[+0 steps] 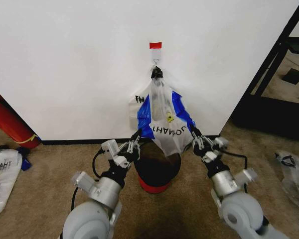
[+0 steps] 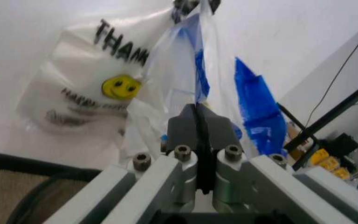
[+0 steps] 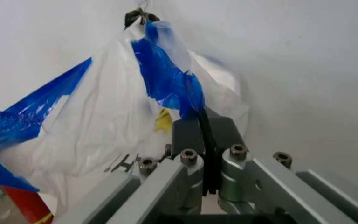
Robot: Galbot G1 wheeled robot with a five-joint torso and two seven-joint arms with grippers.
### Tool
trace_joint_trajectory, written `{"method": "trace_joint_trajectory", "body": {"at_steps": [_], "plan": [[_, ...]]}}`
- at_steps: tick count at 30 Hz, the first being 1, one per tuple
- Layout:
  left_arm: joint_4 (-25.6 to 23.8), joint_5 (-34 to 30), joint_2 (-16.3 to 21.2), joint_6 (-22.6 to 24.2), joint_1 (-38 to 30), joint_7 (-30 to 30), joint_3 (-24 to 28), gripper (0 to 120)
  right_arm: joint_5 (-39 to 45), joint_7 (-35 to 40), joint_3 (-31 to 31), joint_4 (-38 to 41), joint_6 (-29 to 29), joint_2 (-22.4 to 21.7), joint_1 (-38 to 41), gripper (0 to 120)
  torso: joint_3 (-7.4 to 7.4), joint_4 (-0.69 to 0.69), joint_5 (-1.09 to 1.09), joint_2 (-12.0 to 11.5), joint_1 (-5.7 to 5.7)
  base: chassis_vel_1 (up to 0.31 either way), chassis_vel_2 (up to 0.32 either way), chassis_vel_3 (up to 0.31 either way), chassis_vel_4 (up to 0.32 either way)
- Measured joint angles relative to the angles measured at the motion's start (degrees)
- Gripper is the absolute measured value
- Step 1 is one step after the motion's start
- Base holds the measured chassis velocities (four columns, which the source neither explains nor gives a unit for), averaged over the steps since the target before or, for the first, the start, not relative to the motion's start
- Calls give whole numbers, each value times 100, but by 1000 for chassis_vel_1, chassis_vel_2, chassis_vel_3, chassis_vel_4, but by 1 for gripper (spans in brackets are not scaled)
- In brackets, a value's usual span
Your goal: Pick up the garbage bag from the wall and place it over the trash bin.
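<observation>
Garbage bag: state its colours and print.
The garbage bag is translucent white with blue strips, black lettering and a yellow smiley face; the head view shows it best.

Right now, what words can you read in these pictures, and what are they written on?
"THAN", black letters cut off by a fold, on a white bag hanging behind the garbage bag on the wall.
Smaller grey lines under that white bag's yellow smiley face: too blurred to read.
"THANK", seen mirrored, on another bag lying on the floor at the left.
The red tape square has no writing.
</observation>
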Motion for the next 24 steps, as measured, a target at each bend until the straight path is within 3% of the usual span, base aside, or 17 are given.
{"method": "trace_joint_trajectory", "body": {"at_steps": [14, 19, 24], "plan": [[-258, 580, -12, -226, 1067, 111, -14, 0, -275, -317, 522, 367, 397, 187, -1294, 0, 1, -1, 0, -1, 0, 0, 0, 0, 0], [-355, 658, 11, -269, 1067, 121, -37, 0, -248, -258, 588, 707, 342, 243, -1246, 0, 1, -1, 0, -1, 0, 0, 0, 0, 0], [-364, 495, 35, -228, 730, 120, -118, 0, -100, 76, 447, 1165, -21, 236, -578, 0, 1, 0, 0, -1, 1, 0, 0, 0, 0]]}}
